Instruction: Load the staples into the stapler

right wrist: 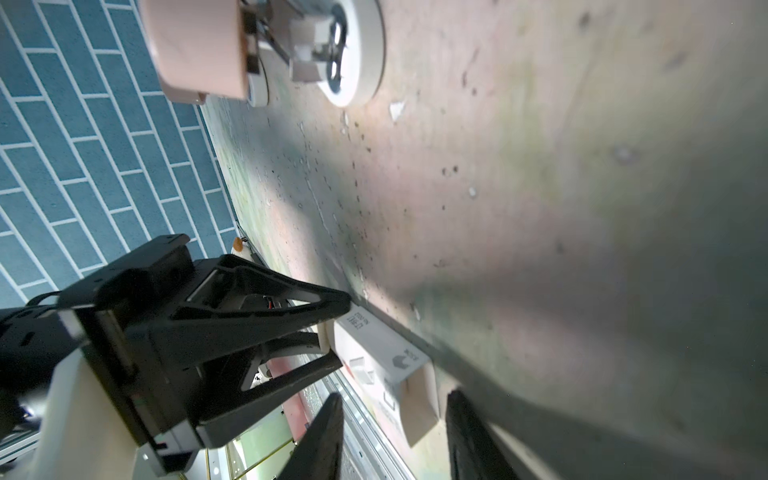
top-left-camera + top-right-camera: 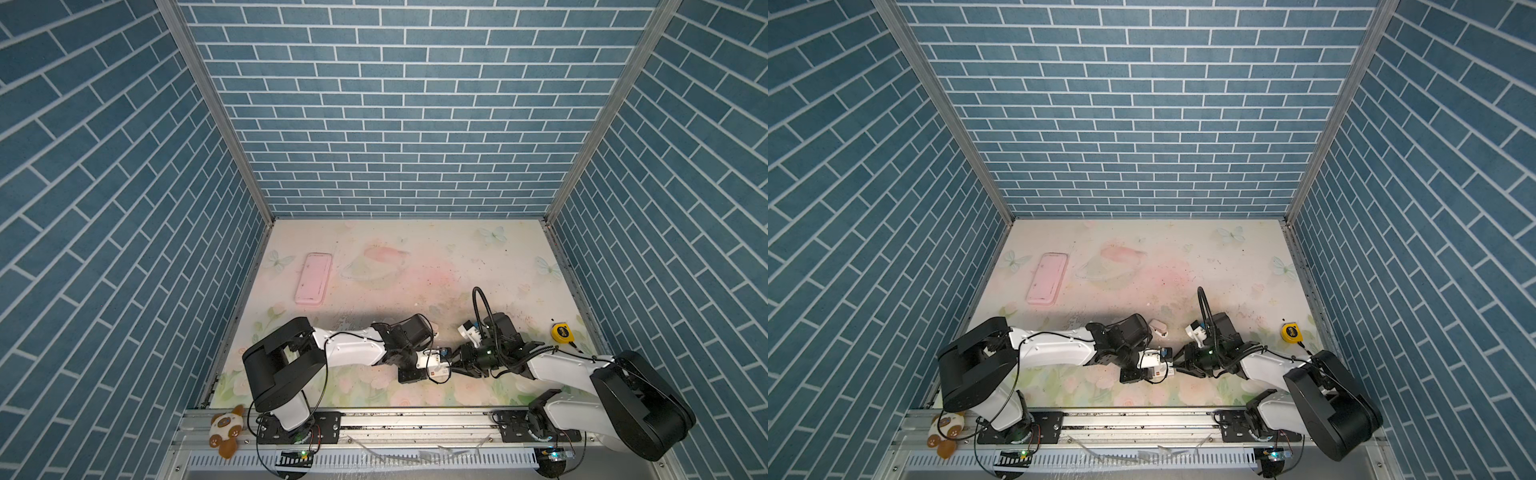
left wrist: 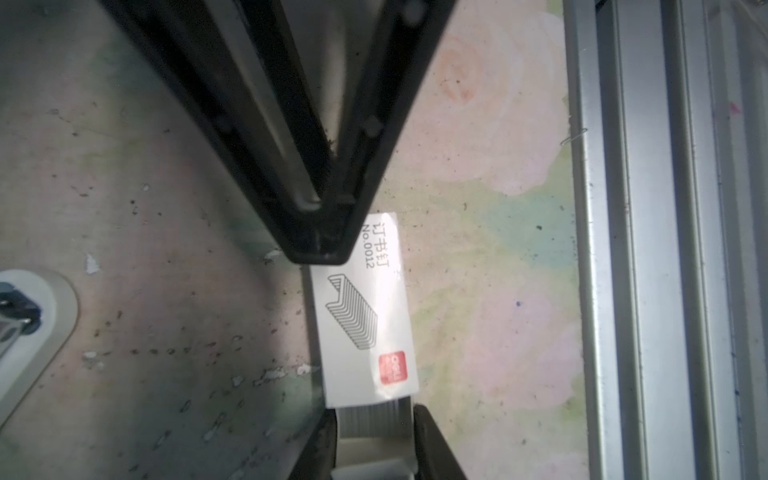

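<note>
Walls: blue brick-pattern panels, three sides.
Tabletop: floral mat, speckled and scuffed.
Stapler: pink-and-white, partly hidden behind left arm.
Left gripper: clamped on tray end, just beyond white cardboard sleeve.
Right gripper: fingers flank sleeve's free end; contact unclear.
Staples: grey ribbed strip in tray, between both grippers, front-centre of tabletop.

**Four Lenses, One Scene**

Both top views look steeply down from high above the front rail, taking in the whole floral counter and the blue brick walls. Each wrist camera peers close along its own jaws; both share the white staple box at near range.
</note>
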`<state>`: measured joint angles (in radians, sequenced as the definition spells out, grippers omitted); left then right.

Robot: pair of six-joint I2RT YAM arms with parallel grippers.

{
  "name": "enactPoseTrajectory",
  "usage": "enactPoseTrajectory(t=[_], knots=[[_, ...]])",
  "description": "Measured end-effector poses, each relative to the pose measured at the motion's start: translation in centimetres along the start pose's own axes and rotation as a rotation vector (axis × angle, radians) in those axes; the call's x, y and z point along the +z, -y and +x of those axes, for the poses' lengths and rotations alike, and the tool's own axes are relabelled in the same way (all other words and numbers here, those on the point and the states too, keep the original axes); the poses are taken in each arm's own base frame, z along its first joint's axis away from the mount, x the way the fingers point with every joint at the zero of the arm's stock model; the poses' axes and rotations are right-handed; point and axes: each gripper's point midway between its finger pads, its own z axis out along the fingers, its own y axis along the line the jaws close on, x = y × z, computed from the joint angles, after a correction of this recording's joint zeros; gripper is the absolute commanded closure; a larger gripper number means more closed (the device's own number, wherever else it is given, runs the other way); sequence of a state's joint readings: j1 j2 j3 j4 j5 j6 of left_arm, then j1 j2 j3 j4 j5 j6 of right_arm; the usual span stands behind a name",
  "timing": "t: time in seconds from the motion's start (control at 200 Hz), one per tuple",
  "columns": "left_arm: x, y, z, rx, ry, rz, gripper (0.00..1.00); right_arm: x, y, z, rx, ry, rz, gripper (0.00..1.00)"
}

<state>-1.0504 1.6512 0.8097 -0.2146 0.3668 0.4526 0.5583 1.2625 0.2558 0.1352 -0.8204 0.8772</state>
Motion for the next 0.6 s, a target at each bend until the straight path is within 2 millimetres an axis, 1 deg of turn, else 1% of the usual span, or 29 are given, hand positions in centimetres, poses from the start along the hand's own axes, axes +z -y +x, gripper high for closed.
enactPoseTrajectory(t=[0.07, 0.15, 0.225, 0.29, 0.335, 0.6], knots=[[0.0, 0.0, 0.01, 0.0, 0.0, 0.0, 0.7, 0.0, 0.03, 0.09, -0.001, -0.004, 0.0, 0.66], [0.0, 0.0, -0.01, 0.0, 0.0, 0.0, 0.7, 0.03, 0.02, 0.13, -0.01, -0.007, -0.003, 0.67], [0.0, -0.01, -0.02, -0.002, 0.001, 0.0, 0.7, 0.08, 0.07, 0.19, -0.007, -0.012, -0.003, 0.72], [0.0, -0.02, -0.03, -0.004, 0.001, -0.001, 0.7, 0.14, 0.11, 0.22, -0.009, -0.016, -0.004, 0.73], [0.0, -0.02, -0.03, -0.004, 0.001, -0.001, 0.7, 0.18, 0.18, 0.24, -0.007, -0.018, -0.003, 0.77], [0.01, -0.02, -0.03, -0.011, 0.001, -0.001, 0.7, 0.34, 0.27, 0.25, -0.011, -0.021, -0.01, 0.8]])
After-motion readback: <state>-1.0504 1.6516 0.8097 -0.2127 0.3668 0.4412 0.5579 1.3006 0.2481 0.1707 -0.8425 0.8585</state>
